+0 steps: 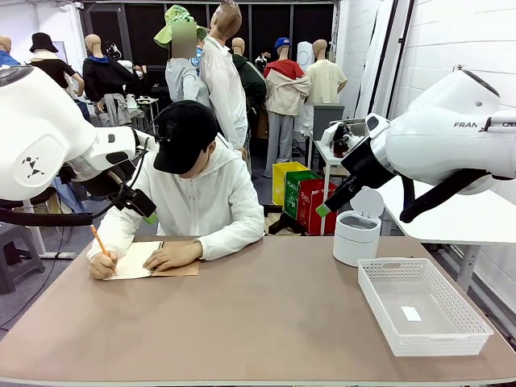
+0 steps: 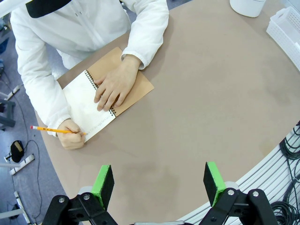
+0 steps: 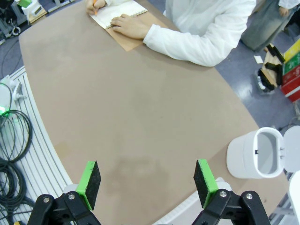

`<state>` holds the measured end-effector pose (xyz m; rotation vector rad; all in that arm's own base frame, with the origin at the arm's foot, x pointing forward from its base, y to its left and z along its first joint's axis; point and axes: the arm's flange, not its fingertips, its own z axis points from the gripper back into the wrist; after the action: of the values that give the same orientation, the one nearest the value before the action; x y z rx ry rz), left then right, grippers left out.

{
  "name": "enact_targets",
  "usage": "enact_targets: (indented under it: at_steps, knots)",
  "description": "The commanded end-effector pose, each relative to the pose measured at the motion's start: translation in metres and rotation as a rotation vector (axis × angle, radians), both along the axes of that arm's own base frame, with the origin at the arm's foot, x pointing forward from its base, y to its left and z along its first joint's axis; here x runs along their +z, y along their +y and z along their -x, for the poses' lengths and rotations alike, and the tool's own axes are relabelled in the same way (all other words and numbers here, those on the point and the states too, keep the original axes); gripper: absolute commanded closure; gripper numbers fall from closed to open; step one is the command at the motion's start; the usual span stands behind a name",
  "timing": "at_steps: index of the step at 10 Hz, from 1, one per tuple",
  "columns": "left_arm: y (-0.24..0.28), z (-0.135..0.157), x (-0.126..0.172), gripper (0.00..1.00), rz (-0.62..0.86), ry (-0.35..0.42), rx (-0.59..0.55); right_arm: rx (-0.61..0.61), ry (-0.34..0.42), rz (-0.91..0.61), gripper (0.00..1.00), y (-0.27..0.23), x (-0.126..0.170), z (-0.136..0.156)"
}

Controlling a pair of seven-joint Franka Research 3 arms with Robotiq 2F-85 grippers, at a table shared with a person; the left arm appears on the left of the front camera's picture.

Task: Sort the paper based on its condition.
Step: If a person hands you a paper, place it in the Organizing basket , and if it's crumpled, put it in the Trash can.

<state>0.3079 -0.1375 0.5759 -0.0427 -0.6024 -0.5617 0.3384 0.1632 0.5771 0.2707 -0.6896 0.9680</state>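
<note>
Brown laminate is covering the table [image 1: 266, 322], and a person [image 1: 201, 201] is sitting at its far left edge, bending over to write. The two white arms are hanging above the near side. The left end effector [image 2: 159, 183] and the right end effector [image 3: 147, 183] are each standing wide open, with nothing between the green pads. A white mesh basket [image 1: 423, 305] is waiting at the near right, with a lidded white bin [image 1: 355, 235] just beyond it. The notebook [image 2: 140, 84] is lying open under the person's hand [image 2: 115, 89]. The paper [image 2: 82, 110] seems to be its top page, which a pencil [image 2: 51, 130] is marking. To my eye, the arms are doing best by keeping clear until that sheet is free. Then they should be checking whether it is flat or crumpled before choosing a container.
</note>
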Motion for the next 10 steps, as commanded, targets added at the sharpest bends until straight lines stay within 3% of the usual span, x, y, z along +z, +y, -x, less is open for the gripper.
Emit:
enact_targets:
  at_steps: [1, 10]
  knots:
    - [0.0003, -0.0001, -0.0003, 0.0, -0.001, 0.001, 0.0, 0.005, 0.004, 0.004, 0.0, -0.0004, -0.0002, 0.0002]
    - [0.0003, -0.0001, -0.0003, 0.0, -0.001, 0.001, 0.0, 0.005, 0.004, 0.004, 0.0, -0.0004, -0.0002, 0.0002]
